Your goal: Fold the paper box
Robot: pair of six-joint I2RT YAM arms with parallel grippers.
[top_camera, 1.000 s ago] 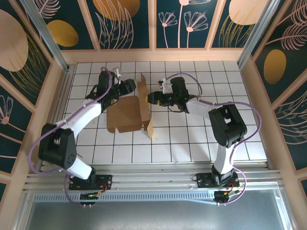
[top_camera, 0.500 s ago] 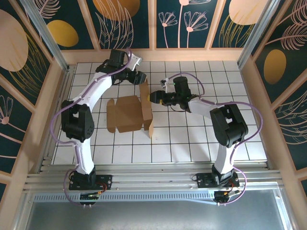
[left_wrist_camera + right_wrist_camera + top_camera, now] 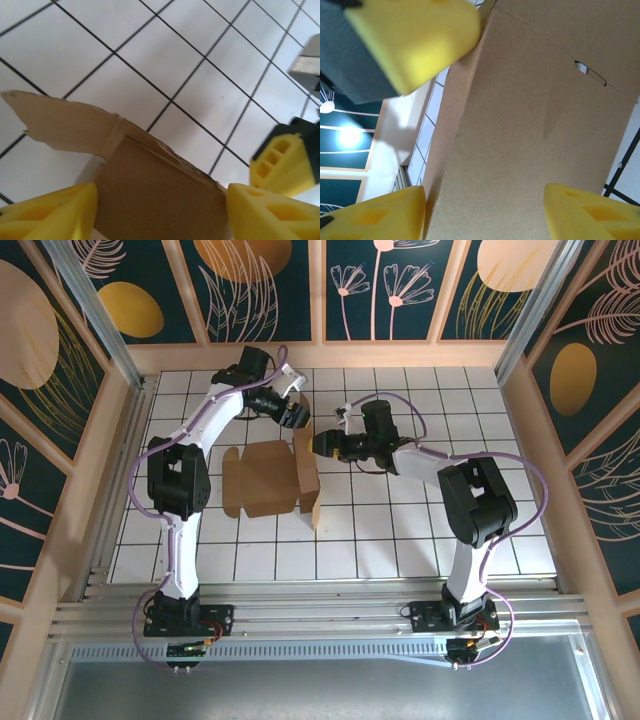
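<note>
Top external view, left to right: the left arm stretches far across the white-tiled tabletop (image 3: 420, 530), and the left hand (image 3: 295, 417) hangs over the far end of the paper box (image 3: 262, 480). Its jaws stand apart, released and grasping nothing. In the left wrist view its yellow fingertips (image 3: 50, 215) flank the top of the raised panel (image 3: 160, 195), though whether either pad brushes the card is hard to tell from that low angle.

The box lies near the middle of the tabletop, between the two arms. One wide panel lies flat on the tiles, and the raised panel rises along its right edge. Just to the right, the right hand (image 3: 320, 445) faces that panel's outer face, jaws likewise spread and clenched on nothing. The right wrist view shows a small slot (image 3: 590, 73) cut in the card before it.

The step in hand looks like standing this side wall up and bringing its end flap round. To do it well, the right hand should brace the wall square from outside. The left hand should close on the end tab near its crease and turn it inward slowly, so the card bends along the score rather than buckling or dragging the flat panel over the tiles.
</note>
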